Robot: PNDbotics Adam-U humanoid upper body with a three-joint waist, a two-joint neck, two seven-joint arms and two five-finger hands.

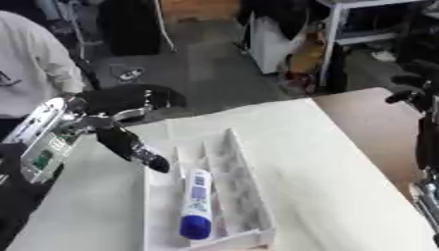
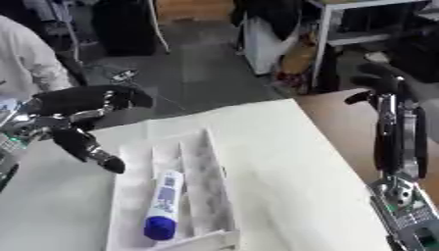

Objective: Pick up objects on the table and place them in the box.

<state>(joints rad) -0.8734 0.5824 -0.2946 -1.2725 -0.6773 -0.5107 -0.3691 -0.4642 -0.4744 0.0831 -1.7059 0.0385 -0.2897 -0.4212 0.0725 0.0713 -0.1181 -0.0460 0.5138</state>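
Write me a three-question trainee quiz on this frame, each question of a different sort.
1. True or false: the tube lies inside the box.
2. Which hand hangs over the box's left edge? A) left hand B) right hand
3. Fill in: the tube's cap is ____ in colour.

Key: 1 true. 2 A; the right hand is raised at the right side, away from the box, fingers bent. 3 blue.

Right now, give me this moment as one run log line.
left hand: open, above box's left edge | right hand: open, idle at right | tube: lying in box, blue cap toward robot
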